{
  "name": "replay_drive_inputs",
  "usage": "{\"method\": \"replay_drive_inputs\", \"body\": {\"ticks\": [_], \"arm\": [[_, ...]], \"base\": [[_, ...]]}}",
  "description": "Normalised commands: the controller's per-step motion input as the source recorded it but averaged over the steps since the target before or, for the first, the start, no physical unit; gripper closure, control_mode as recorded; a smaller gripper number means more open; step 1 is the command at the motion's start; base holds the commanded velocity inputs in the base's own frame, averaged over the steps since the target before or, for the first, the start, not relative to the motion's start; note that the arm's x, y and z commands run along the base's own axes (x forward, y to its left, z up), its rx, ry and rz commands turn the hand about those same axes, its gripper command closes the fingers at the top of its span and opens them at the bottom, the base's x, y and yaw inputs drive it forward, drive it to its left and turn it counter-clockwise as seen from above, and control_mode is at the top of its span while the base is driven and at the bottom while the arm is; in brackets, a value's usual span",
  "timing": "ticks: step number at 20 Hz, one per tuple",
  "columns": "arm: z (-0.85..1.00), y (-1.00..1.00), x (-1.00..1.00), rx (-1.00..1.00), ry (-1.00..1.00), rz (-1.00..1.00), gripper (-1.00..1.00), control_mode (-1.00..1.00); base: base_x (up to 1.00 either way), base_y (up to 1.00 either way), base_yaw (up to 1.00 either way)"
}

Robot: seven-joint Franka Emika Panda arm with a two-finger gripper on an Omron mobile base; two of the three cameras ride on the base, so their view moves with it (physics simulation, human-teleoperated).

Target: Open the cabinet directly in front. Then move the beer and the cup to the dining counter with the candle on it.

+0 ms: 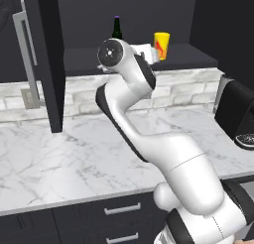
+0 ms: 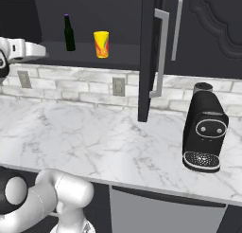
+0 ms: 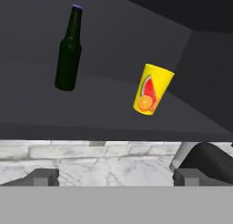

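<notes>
Hand view shows the claw [image 3: 116,177] with its two dark tips spread wide and nothing between them, aimed into the open cabinet [image 3: 191,18]. The beer [image 3: 69,50], a dark green bottle with a purple cap, stands on the cabinet's dark shelf [image 3: 104,114], above and to the left of the point midway between the tips. The cup [image 3: 152,89], yellow with a fruit print, stands on the same shelf, above and slightly right of that midpoint. Both lean a little in this view, which looks like the hand's own roll rather than any tilt of the things; in the two base views they stand upright.

In the left base view the arm's wrist sits in front of the shelf edge, with the beer [image 1: 116,28] directly beyond it and the cup [image 1: 161,45] a little to the right. The right base view shows the beer [image 2: 69,33] and cup [image 2: 101,44] standing apart on the shelf, with the cabinet door [image 2: 150,57] swung out edge-on over the marble counter [image 2: 94,142], its silver bar handle [image 2: 160,57] facing the room. A black coffee machine [image 2: 204,132] stands on the counter to the right.

The cabinet is already open, so fetching is the step in hand. Both things lie ahead of and above the claw, their long axes vertical, so a level approach with the tips either side would suit. The cup looks nearer to the claw's line; the beer would need a shift left.
</notes>
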Motion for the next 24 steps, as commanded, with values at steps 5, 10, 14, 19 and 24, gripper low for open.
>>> {"method": "replay_drive_inputs", "body": {"ticks": [5,10,14,19,24], "arm": [[0.08,-0.32,0.14,0.06,0.12,0.10,-1.00,-1.00],[0.00,-0.14,0.02,0.02,0.00,0.02,-1.00,-1.00],[0.01,-0.03,0.20,0.02,0.00,0.00,-1.00,-1.00],[0.06,-0.14,0.16,0.11,0.00,0.05,-1.00,-1.00],[0.08,-0.12,0.04,0.17,0.00,0.05,-1.00,-1.00]], "base": [[0.00,0.00,0.00],[0.00,0.00,0.00],[0.00,0.00,0.00],[0.00,0.00,0.00],[0.00,0.00,0.00]]}}
